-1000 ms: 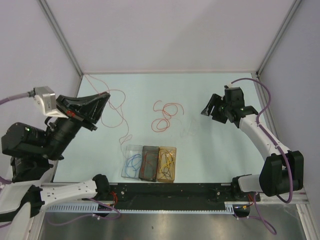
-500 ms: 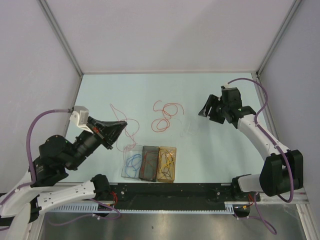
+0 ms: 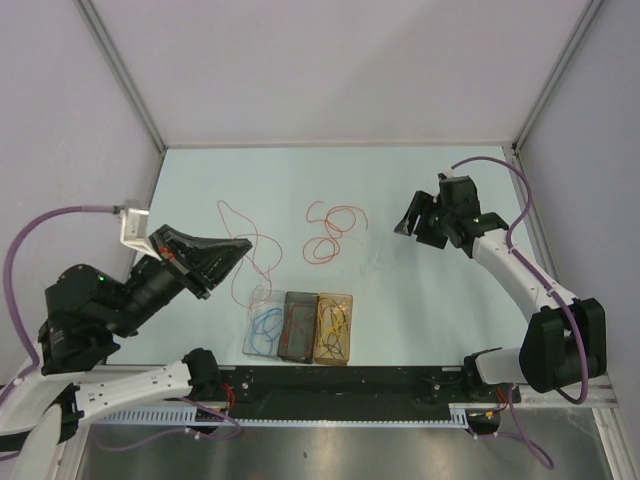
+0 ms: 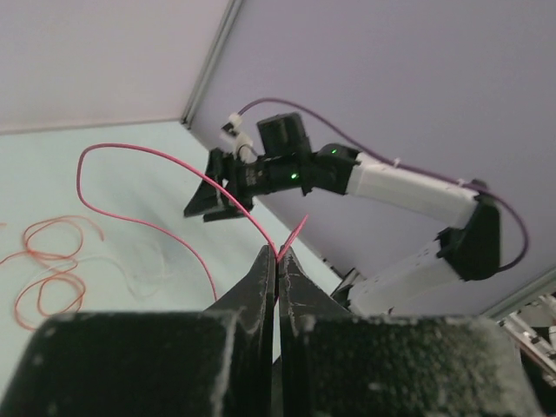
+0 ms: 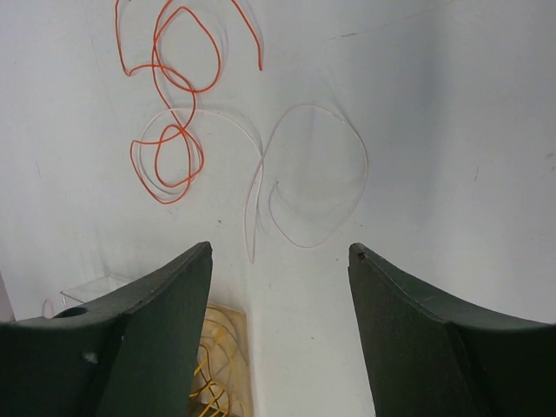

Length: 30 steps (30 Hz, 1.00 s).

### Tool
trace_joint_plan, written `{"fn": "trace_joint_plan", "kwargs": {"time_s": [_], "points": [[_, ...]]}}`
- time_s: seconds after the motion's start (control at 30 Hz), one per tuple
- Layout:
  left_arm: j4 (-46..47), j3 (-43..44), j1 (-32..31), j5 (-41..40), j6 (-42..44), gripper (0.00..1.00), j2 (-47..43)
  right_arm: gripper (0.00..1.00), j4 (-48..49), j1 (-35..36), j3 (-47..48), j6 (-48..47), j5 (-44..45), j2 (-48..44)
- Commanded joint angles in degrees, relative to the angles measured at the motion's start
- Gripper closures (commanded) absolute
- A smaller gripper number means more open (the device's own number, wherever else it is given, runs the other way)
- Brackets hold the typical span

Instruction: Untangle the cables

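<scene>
My left gripper is shut on a thin red cable and holds it above the table, left of centre. In the left wrist view the jaws pinch the red cable, which arcs away to the left. An orange cable lies in loose loops mid-table, also in the right wrist view. A pale, nearly clear wire lies beside it. My right gripper is open and empty, hovering right of these wires.
Three small boxes stand at the near edge: a clear one with a blue cable, a dark one with a red cable, an amber one with a yellow cable. A black rail runs along the front. Grey walls enclose the table.
My left gripper has swung from the far left toward the middle, carrying the red cable nearer the boxes. The right gripper has shifted only slightly.
</scene>
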Motion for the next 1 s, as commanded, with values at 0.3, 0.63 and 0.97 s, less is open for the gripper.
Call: {"fn": "trace_joint_plan", "kwargs": {"time_s": [0.3,0.63,0.97], "points": [[-6.09,7.70,-0.10,0.13,-9.16,1.00,2.14,0.31,1.43,-0.46,-1.30,-0.22,-0.37,-1.89],[-5.83,-3.37,-0.10,-4.09,-14.35,1.00,-2.44,0.31,1.17,-0.46,-2.01,-0.22,-0.55,-2.59],[-7.93,-10.68,-0.10,-5.58,-21.99,1.00,-4.11,0.31,1.78,0.59,-2.01,0.39,-0.81,-2.59]]}}
